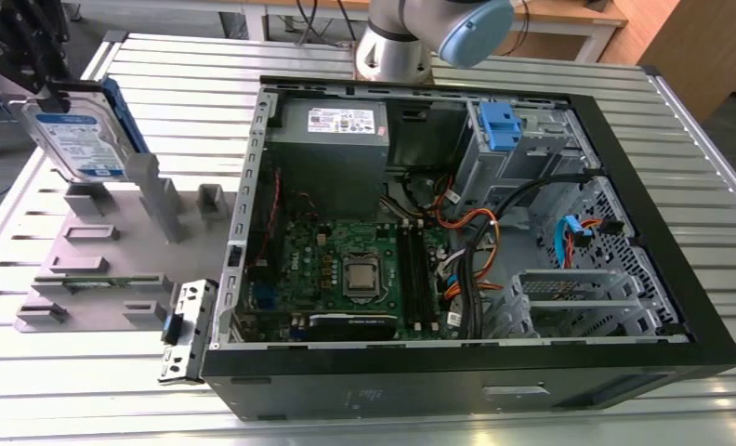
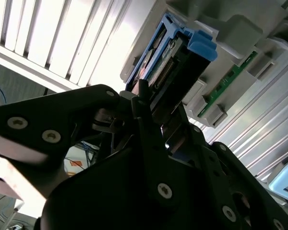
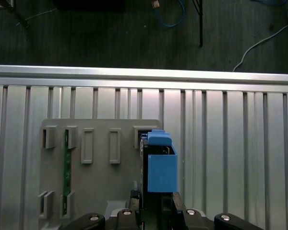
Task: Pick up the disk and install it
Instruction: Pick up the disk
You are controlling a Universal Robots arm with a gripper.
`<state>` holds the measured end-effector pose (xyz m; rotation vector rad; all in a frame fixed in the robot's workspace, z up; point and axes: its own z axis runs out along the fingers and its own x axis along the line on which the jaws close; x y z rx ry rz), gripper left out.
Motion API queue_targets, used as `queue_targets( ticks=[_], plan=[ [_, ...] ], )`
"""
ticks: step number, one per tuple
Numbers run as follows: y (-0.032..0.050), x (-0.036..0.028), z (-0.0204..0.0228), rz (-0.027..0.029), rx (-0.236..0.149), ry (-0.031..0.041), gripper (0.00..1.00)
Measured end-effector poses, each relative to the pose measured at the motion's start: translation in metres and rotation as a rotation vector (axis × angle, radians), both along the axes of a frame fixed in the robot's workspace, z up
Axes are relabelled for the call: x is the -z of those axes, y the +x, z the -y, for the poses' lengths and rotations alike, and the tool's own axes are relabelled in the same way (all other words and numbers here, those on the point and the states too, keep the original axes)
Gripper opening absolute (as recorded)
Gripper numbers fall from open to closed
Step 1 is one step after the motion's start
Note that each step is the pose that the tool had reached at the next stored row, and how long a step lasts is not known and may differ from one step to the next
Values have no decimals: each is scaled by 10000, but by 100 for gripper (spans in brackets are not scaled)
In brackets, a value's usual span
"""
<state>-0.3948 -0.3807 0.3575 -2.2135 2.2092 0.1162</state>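
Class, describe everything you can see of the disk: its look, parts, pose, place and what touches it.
The disk is a flat, rectangular silver metal drive with a blue-and-white label on its face and blue plastic rails along its edges. It stands on edge, slightly tilted, over the grey fixture at the exterior view's left, outside the open computer case. In the second wrist view the black gripper is shut on its end. Whether it touches the fixture cannot be told.
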Motion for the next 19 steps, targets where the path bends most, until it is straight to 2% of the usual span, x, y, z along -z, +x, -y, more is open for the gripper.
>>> queue_targets(
  ticks=[10, 12, 14, 19],
  plan=[
    [0, -412, 0, 0, 0, 1, 35],
    [0, -478, 0, 1, 0, 1, 35],
    [0, -509, 0, 1, 0, 1, 35],
    [0, -511, 0, 1, 0, 1, 35]
  ],
)
